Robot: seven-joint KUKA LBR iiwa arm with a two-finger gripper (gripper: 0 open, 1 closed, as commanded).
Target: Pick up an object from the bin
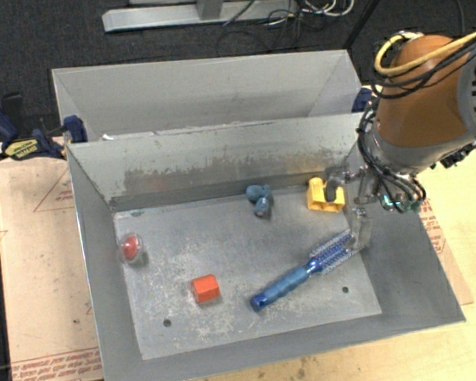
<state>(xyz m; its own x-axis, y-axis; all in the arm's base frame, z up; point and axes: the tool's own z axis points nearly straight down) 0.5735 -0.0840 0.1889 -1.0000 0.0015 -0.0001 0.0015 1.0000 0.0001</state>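
1. At the right side of the grey bin [217, 158], the gripper [364, 239] hung low, its tip at or just above the bristled end of a blue brush [293, 281]. Contact could not be judged.
2. Whether the gripper was spread or pressed together could not be told from this angle.
3. The brush lay flat on the bin floor on a slant, with its handle toward the near left and its head toward the right, well apart from everything else.
4. Other things noted:
   - a yellow piece [323, 194] near the gripper, by the back wall
   - a small blue piece [260, 200] further left along that wall
   - an orange block [206, 290] on the near-left floor
   - a red ball [130, 249] by the left wall
5. Step in hand, as judged: lining up over the brush head, with no grasp made yet.
6. The next move likely called for straddling the brush across its narrow width, closing firmly, then lifting straight up. A hold at the head end would probably leave the long handle drooping.
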